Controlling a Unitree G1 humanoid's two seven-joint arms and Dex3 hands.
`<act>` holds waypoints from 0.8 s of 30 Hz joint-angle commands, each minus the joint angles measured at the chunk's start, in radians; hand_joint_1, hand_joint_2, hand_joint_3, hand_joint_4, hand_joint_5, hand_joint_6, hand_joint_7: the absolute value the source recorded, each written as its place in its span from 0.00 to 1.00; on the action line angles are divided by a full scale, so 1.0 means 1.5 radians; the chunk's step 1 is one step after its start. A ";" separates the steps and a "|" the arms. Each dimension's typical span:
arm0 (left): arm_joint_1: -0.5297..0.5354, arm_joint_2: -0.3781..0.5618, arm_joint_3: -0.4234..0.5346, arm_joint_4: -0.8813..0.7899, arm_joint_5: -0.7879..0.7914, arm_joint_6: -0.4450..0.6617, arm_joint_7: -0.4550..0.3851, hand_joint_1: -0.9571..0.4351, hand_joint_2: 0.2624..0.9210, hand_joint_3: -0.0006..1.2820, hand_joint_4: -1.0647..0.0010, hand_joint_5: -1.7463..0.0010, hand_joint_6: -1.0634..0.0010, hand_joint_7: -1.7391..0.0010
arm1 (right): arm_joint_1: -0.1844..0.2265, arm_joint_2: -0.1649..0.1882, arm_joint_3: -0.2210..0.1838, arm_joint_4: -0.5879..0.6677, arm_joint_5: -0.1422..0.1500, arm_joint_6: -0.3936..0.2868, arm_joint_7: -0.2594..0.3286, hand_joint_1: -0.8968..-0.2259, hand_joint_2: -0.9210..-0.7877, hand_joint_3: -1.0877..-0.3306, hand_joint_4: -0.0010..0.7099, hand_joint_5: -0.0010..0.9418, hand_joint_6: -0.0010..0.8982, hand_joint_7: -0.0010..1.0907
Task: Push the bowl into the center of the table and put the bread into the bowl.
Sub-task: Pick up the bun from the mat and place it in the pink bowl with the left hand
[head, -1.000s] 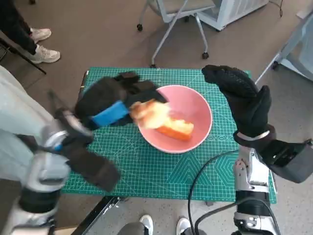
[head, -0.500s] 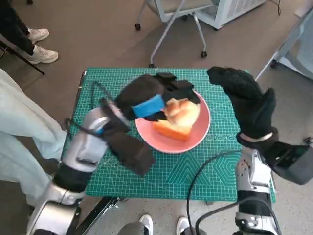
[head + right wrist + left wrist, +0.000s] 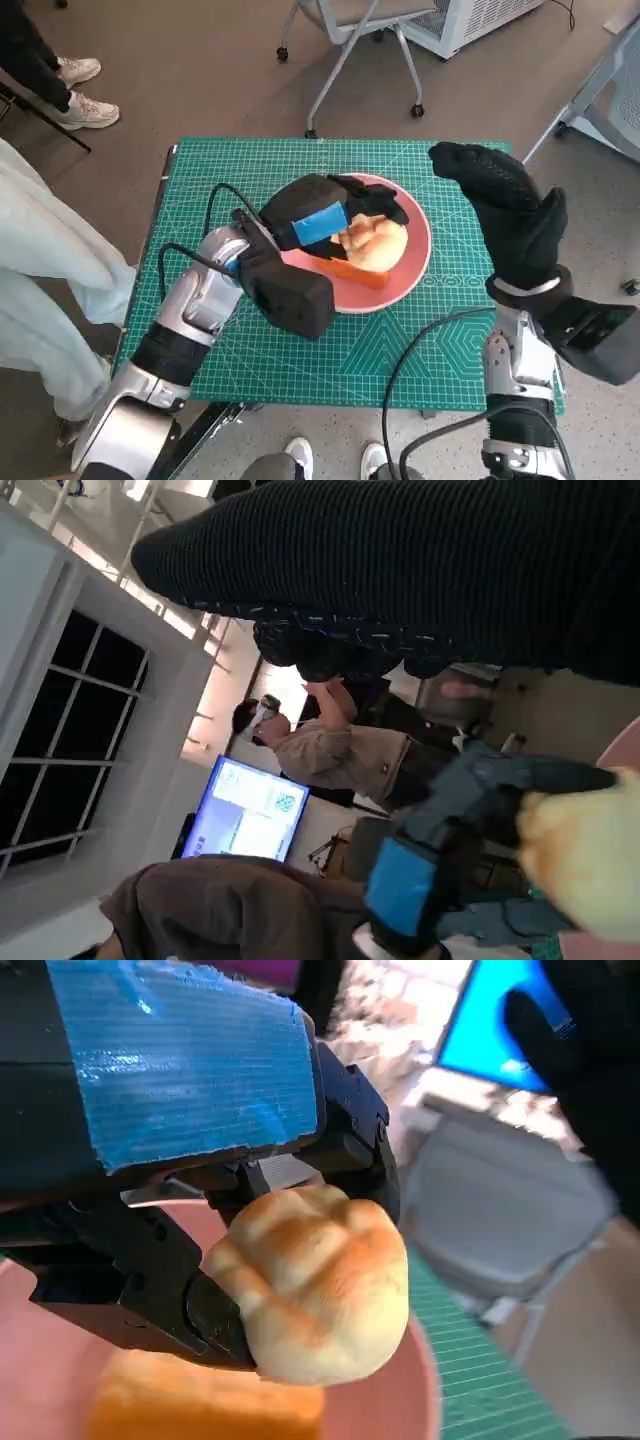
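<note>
Fingers (image 3: 150, 1290) of left hand (image 3: 320, 215) gripping bread (image 3: 315, 1280), over bowl (image 3: 415, 265)

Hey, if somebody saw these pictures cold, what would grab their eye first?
Probably the left hand, bright blue tape across its back, holding a golden bread roll over the pink bowl in the middle of the green cutting mat. An orange piece of bread already lies in that bowl. To the right, the black-gloved right hand is raised above the mat's edge, holding nothing.
</note>
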 commanded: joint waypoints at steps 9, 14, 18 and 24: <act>0.063 0.000 0.062 -0.061 -0.113 0.023 -0.043 0.54 0.95 0.01 0.78 1.00 0.65 1.00 | 0.007 0.006 0.000 0.015 -0.007 -0.006 -0.016 0.32 0.00 0.50 0.27 0.00 0.04 0.50; 0.087 0.001 0.096 -0.094 -0.181 0.037 -0.072 0.52 0.96 0.00 0.87 1.00 0.72 1.00 | 0.005 0.007 0.003 0.016 -0.012 -0.009 -0.020 0.32 0.00 0.50 0.27 0.00 0.04 0.49; 0.105 0.002 0.124 -0.121 -0.235 0.037 -0.090 0.52 0.96 0.00 0.91 1.00 0.75 1.00 | 0.004 0.006 0.005 0.016 -0.016 -0.011 -0.022 0.32 0.00 0.50 0.27 0.00 0.04 0.49; 0.129 0.000 0.162 -0.145 -0.287 0.022 -0.088 0.52 0.96 0.01 0.94 1.00 0.77 1.00 | 0.001 0.004 0.004 0.019 -0.017 -0.011 -0.021 0.32 0.00 0.49 0.27 0.00 0.04 0.49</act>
